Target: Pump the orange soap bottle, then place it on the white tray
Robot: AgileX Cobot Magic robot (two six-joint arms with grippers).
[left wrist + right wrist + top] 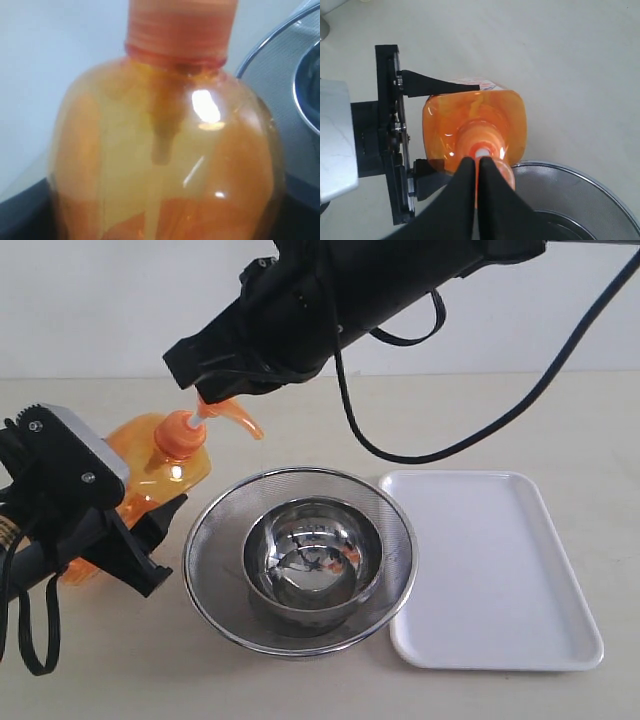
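I see my left gripper (pixel 158 540) grasping the tall translucent orange plastic soap bottle (pixel 165 468) beside the round steel mesh strainer (pixel 220 540); my right gripper (pixel 476 161) sits clenched atop its pump.

Behind the left gripper (pixel 157 545), the orange soap bottle (pixel 170 470) is half hidden. The right gripper (pixel 476 163) covers its pump top.

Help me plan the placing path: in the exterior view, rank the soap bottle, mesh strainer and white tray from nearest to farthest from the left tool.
1. orange soap bottle, held in the left tool, left.
2. mesh strainer, centre.
3. white tray, right.
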